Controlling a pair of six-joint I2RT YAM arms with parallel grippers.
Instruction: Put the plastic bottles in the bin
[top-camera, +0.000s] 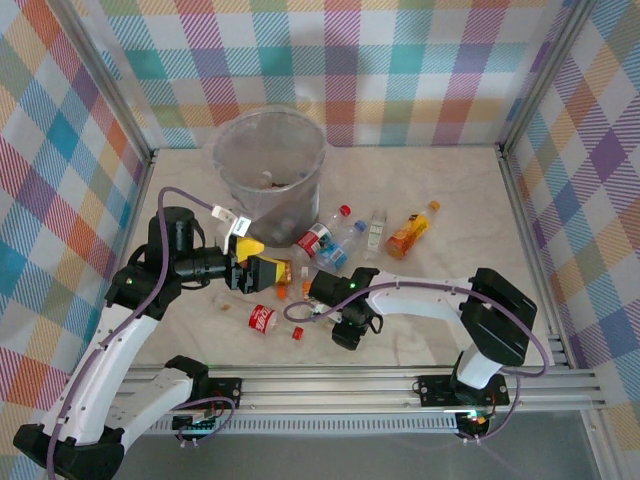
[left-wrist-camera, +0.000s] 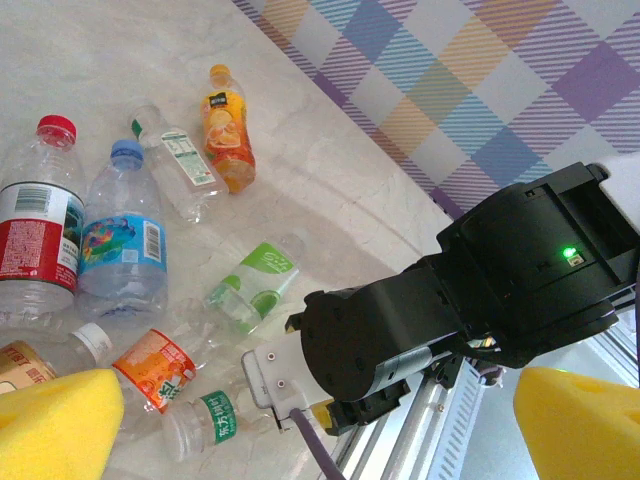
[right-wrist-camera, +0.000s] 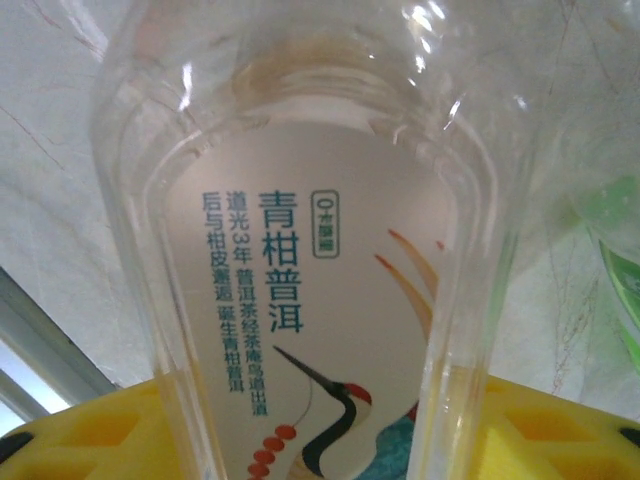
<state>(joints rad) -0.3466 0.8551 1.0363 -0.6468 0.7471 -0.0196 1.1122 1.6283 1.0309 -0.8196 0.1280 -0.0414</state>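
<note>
Squarely inside right hand (right-wrist-camera: 325, 435), white-labelled plastic bottle (right-wrist-camera: 320, 250), whether pinched or loose unclear

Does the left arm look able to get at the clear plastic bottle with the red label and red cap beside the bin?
Probably yes: the left gripper is open, the red-labelled bottle lies uncovered just ahead of it, and the right arm sits off to one side.

- Bright, even, diffuse light from above; only soft shadows on the table (top-camera: 450, 190).
- White glare flecks on the crane-label bottle (right-wrist-camera: 320, 300), near and slightly soft.
</note>
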